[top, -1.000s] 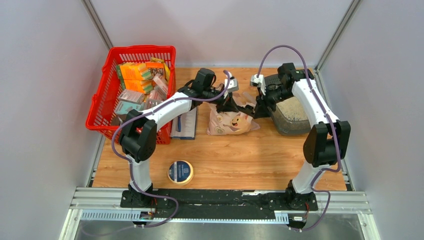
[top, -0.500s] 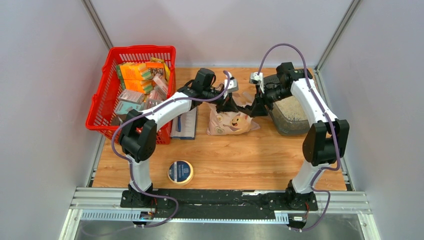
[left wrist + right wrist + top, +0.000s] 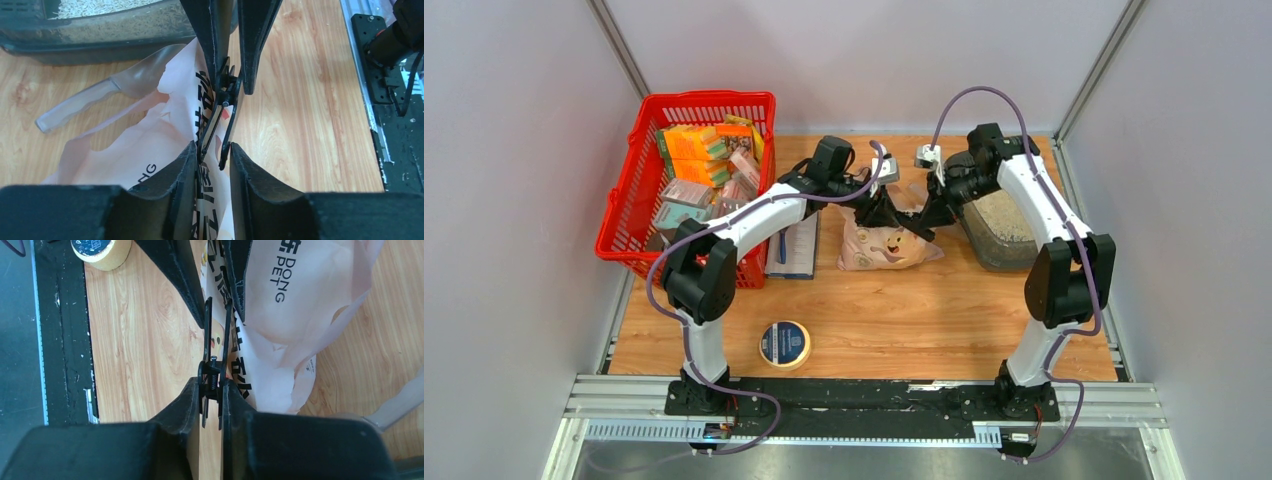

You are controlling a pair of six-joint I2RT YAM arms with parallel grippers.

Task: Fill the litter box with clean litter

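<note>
The dark grey litter box [image 3: 1009, 258] stands at the right and holds pale granular litter [image 3: 1004, 215]; both also show in the left wrist view, the box wall [image 3: 100, 42] and the litter [image 3: 95, 6]. The pink printed litter bag [image 3: 884, 247] stands left of the box. My left gripper [image 3: 879, 207] is partly open around the bag's top edge [image 3: 165, 125]. My right gripper [image 3: 919, 218] faces it, shut on the handles of a black spring clip [image 3: 215, 370] on that edge. The clip's arms [image 3: 223, 95] are spread and reach my left fingertips [image 3: 190, 160].
A clear plastic scoop [image 3: 100, 97] lies between the bag and the box. A red mesh basket [image 3: 639, 200] full of packets stands at the left, with a booklet [image 3: 794, 250] beside it. A tape roll [image 3: 785, 343] lies near the front.
My right gripper closed at the bag's top and now grips the clip. My left arm has stayed on the bag.
</note>
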